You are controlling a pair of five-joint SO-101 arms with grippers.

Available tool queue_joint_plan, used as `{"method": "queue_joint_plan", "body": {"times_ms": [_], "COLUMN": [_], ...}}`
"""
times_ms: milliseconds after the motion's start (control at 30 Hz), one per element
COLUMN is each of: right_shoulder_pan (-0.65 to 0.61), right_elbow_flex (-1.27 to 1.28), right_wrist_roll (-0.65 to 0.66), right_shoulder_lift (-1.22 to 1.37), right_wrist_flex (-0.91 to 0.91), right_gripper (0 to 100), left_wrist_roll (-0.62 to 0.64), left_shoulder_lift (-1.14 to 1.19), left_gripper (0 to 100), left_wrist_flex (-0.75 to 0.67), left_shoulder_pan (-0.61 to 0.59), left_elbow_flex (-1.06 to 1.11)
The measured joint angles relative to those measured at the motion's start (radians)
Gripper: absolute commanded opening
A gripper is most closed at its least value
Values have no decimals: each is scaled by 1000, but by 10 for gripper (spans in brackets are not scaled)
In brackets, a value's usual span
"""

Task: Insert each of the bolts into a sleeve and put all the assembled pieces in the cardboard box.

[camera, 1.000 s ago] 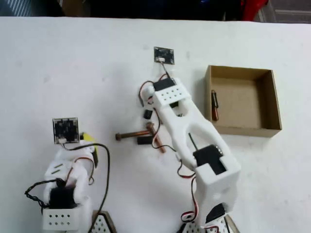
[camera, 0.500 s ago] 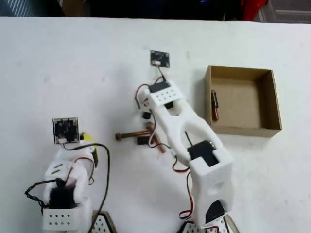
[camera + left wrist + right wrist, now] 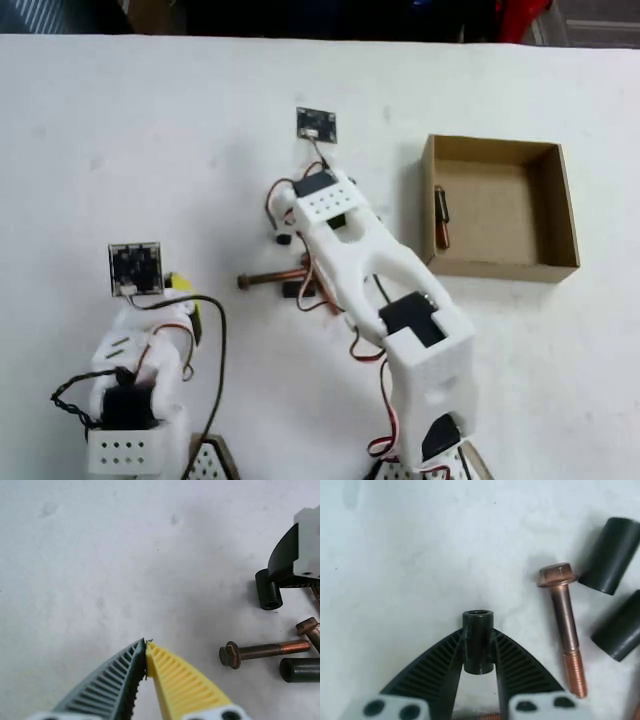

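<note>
Right pincer (image 3: 478,631) farther left, around sleeve (image 3: 478,650)

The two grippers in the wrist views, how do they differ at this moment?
The left gripper has one grey and one yellow finger; the right gripper has two black ones. The left gripper is shut on nothing, tips together over bare table; the right gripper clamps a black sleeve. Both have ribbed, tapering fingers.
</note>
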Motion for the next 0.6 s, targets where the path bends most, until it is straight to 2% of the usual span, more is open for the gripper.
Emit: {"method": "queue_joint_plan", "body": {"times_ms": [167,600], "right_shoulder_pan": [-5,-57], "right_elbow_flex": [-2,-26], "right_wrist_roll": [0,2], "right_shoulder_lift": [-2,74], "right_wrist_flex": [34,46], "right_gripper": [87,88], "left_wrist_roll": [0,0], "left_shoulder_lift": [0,0], "left_gripper": [21,21], "left_wrist_flex": [0,0], "left_shoulder_pan": [0,0], "left_elbow_flex": [0,0]}}
